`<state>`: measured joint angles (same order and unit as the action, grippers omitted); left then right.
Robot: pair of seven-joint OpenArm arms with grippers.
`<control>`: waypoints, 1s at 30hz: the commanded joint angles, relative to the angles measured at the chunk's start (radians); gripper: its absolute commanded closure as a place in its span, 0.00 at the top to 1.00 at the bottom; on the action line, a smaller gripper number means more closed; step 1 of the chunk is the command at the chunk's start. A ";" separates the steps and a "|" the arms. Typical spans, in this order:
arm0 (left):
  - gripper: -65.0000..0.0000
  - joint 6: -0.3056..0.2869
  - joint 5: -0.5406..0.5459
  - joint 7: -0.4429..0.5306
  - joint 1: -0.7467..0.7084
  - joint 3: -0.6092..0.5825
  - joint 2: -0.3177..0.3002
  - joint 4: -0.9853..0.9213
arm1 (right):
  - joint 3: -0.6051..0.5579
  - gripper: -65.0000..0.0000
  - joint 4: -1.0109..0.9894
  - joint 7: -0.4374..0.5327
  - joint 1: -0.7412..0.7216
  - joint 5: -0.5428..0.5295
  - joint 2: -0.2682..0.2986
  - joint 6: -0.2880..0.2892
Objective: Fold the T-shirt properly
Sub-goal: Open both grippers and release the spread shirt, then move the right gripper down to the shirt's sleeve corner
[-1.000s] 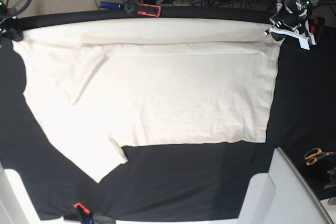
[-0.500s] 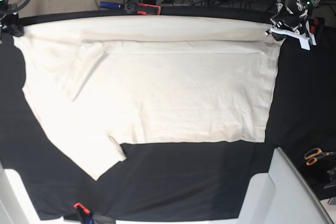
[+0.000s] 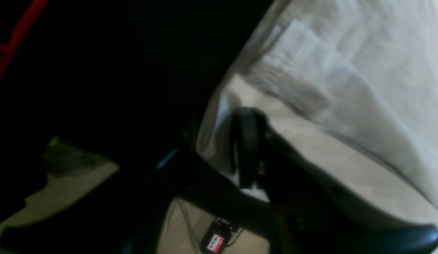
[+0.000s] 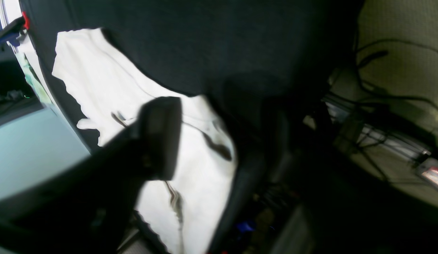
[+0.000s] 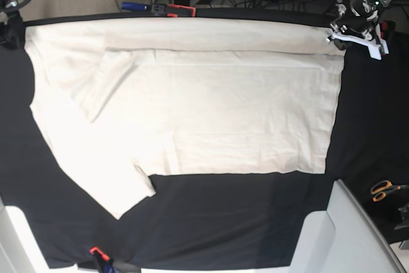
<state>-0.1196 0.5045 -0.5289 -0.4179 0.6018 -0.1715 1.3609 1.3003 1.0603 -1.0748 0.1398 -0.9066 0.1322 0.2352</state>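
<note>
Lying flat, the soft cream T-shirt [image 5: 192, 100] is being released at both far corners by each end effector.

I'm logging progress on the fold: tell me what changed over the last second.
The T-shirt barely moved; its far corners, at the right tool and left tool, are being released as both grippers open. The near sleeve, the scissors and the clamps stayed put.

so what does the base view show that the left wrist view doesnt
Only the base view shows the whole T-shirt spread on the black tablecloth, the scissors, and the right gripper at the far corner. Only the left wrist view shows the left gripper up close, opening at the shirt's edge. Both show the cream cloth's folded far edge.
</note>
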 commanded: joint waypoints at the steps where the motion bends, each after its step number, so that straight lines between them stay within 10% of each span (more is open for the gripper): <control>1: 0.32 0.010 -0.025 0.011 -0.006 0.034 -0.013 0.008 | 0.006 0.62 0.018 0.003 0.008 -0.001 0.022 0.003; 22: 0.32 0.010 -0.066 0.014 0.035 0.310 0.007 0.019 | 0.008 0.63 0.191 0.011 -0.001 0.001 0.027 0.005; 30: 0.32 0.010 -0.068 0.008 0.100 0.313 -0.027 0.019 | -0.236 0.64 0.047 0.057 -0.199 0.007 0.197 0.056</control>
<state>-0.1040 0.4278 -0.5369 -0.3206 0.9108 -0.1818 1.3632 1.0573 1.0912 -1.0180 -0.0551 -0.8871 0.3157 0.2874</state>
